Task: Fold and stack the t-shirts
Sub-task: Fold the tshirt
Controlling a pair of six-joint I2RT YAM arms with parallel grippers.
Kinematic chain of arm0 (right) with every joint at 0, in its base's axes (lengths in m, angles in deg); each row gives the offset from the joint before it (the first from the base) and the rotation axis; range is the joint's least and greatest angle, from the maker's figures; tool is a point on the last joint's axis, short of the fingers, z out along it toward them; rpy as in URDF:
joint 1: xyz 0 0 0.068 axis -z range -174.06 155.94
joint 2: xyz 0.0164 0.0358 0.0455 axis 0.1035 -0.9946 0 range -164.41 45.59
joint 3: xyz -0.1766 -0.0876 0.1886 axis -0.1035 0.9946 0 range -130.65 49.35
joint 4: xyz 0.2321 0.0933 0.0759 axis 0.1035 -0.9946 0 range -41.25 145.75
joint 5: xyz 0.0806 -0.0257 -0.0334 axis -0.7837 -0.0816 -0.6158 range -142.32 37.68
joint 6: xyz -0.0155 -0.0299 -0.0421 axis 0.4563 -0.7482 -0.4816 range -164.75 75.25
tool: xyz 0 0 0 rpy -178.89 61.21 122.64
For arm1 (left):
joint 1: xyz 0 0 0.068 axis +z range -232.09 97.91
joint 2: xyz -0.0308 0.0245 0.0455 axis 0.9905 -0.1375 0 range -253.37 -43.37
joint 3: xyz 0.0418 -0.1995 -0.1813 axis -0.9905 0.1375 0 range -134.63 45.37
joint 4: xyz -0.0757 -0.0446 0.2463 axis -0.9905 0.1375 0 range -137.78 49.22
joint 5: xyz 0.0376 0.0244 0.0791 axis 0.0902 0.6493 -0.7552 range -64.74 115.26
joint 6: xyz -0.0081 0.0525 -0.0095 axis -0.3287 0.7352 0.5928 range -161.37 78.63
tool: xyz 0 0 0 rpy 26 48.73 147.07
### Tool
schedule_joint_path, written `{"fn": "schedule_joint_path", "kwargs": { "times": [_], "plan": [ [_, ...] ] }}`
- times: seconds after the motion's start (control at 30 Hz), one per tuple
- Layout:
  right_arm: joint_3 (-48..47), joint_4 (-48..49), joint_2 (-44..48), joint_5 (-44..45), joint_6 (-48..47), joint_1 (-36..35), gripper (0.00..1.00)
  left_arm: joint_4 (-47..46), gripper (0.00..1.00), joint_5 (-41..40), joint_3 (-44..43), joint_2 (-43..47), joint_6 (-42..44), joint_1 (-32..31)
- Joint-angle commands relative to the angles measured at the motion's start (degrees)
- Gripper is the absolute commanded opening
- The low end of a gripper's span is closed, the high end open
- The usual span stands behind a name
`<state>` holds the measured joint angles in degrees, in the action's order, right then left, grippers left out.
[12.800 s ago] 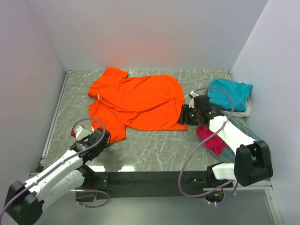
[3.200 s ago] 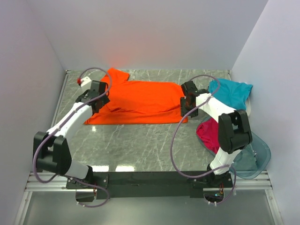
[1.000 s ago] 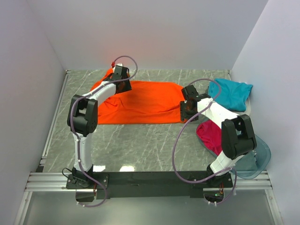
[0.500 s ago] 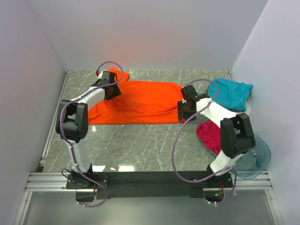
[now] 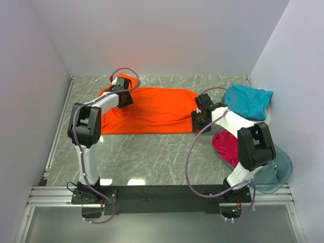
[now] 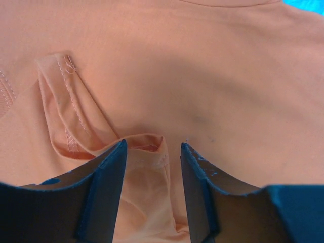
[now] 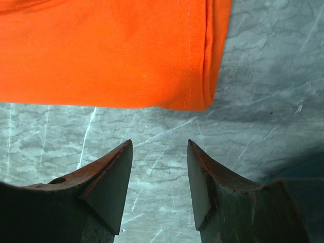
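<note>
The grey marbled table (image 5: 152,152), boxed by pale walls (image 5: 152,35), bears the folded orange t-shirt (image 5: 152,109), with the left pincer (image 6: 152,146) spread astride a crease and the right pincer (image 7: 159,144) spread over bare table.

The bright orange soft cloth t-shirt (image 6: 212,76) fills nearly the whole view. The left claw (image 6: 153,148) enters from 6 o'clock, its two dark blue fingers (image 6: 104,192) parted. A raised ridge of the orange cloth with a stitched edge (image 6: 147,144) lies between the tips, touching the finger at 7 o'clock and clear of the finger at 5 o'clock. A narrow hemmed flap (image 6: 66,106) with double stitching runs from 10 o'clock down toward this ridge. A thin teal-blue sliver (image 6: 311,2) shows at the 1 o'clock corner.
</note>
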<state>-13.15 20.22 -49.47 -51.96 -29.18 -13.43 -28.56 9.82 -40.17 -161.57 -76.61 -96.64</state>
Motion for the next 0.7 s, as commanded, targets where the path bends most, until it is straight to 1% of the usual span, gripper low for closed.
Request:
{"fn": "schedule_joint_path", "kwargs": {
  "times": [0.0, 0.17, 0.33, 0.43, 0.53, 0.57, 0.63, 0.67],
  "plan": [
    [-0.2, 1.2, 0.7, -0.2, 0.1, -0.4, 0.55, -0.4, 0.50, -1.4, -3.1, -0.5, 2.1, 0.0],
    [-0.3, 1.1, 0.2, -0.2, 0.2, -0.4, 0.55, -0.5, 0.42, -0.8, -3.7, -1.7, 2.8, 0.0],
    [-0.4, 0.8, 0.3, -0.2, 0.2, -0.5, 0.55, -0.1, 0.40, -0.8, -3.7, -2.2, 2.9, -0.1],
    [-0.4, 0.8, 0.4, -0.2, 0.2, -0.5, 0.55, 0.6, 0.36, -1.5, -4.3, -3.1, 3.3, -0.5],
    [-0.3, 0.8, 0.4, -0.2, 0.3, -0.6, 0.55, 0.9, 0.24, -2.4, -4.4, -3.0, 3.5, -0.9],
    [-0.3, 0.7, 0.4, -0.3, 0.4, -0.5, 0.55, 0.7, 0.15, -2.5, -4.3, -2.8, 3.6, -1.0],
    [-0.4, 0.6, 0.3, -0.3, 0.5, -0.5, 0.55, 0.2, 0.08, -2.1, -4.0, -2.5, 3.7, -1.2],
    [-0.4, 0.5, 0.4, -0.2, 0.4, -0.6, 0.54, 0.1, 0.01, -1.6, -4.2, -2.4, 3.8, -1.2]
  ]
}}
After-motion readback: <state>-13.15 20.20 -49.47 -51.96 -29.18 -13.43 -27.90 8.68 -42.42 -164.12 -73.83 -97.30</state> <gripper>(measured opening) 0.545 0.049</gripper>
